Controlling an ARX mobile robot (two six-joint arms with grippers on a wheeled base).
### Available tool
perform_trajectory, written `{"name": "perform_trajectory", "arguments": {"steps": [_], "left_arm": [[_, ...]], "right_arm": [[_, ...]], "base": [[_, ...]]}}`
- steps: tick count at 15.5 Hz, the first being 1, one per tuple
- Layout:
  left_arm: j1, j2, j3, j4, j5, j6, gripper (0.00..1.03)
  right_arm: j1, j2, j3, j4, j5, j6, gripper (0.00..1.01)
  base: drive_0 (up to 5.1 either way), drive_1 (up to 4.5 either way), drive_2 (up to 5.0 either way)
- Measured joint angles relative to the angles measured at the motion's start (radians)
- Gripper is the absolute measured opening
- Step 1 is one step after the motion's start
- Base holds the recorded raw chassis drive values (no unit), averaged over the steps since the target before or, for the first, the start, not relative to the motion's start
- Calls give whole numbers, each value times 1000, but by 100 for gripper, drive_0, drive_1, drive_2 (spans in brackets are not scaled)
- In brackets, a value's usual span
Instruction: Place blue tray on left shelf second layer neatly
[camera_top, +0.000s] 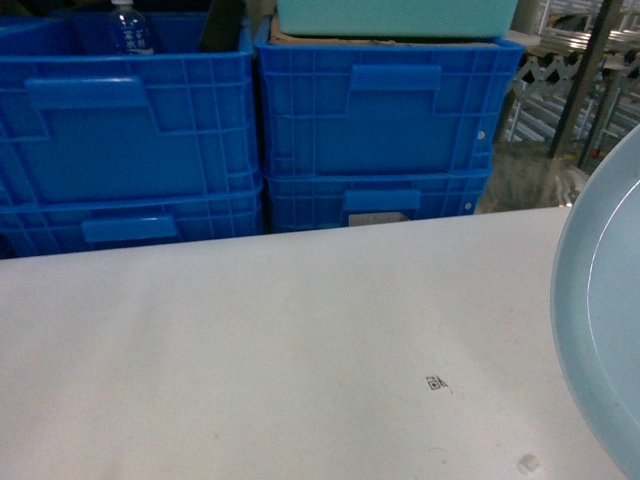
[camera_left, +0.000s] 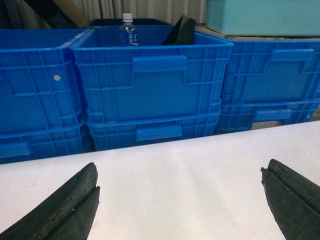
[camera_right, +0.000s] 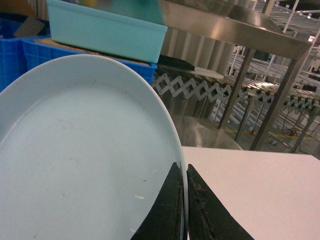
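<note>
The blue tray (camera_top: 605, 320) is a pale blue round dish at the right edge of the head view, held tilted above the white table (camera_top: 250, 350). The right wrist view shows its smooth inside (camera_right: 75, 150). My right gripper (camera_right: 183, 166) is shut on its rim, one finger on each side. My left gripper (camera_left: 179, 167) hangs open over bare table, with nothing between its fingers. A stainless-steel rack (camera_right: 225, 25) stands beyond the table's far right. I cannot tell which of its tiers is the left shelf second layer.
Stacked bright-blue crates (camera_top: 130, 130) (camera_top: 380, 120) line the table's far edge. A water bottle (camera_top: 130, 28) stands in the left one and a pale teal box (camera_top: 395, 15) sits on the right stack. A folding metal lattice (camera_right: 200, 87) runs under the rack.
</note>
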Motion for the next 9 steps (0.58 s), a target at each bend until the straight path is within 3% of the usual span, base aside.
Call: {"name": "perform_trajectory", "arguments": {"steps": [3,9], "left_arm": [[-1,0,0,-1,4,0,98],[-1,0,0,-3,0,0,98]], "right_arm": [[0,0,0,-1,-4,0,2],[0,-5,0,-2,0,0,2]], "base": [[-131,-131,-131],[0,0,0]]}}
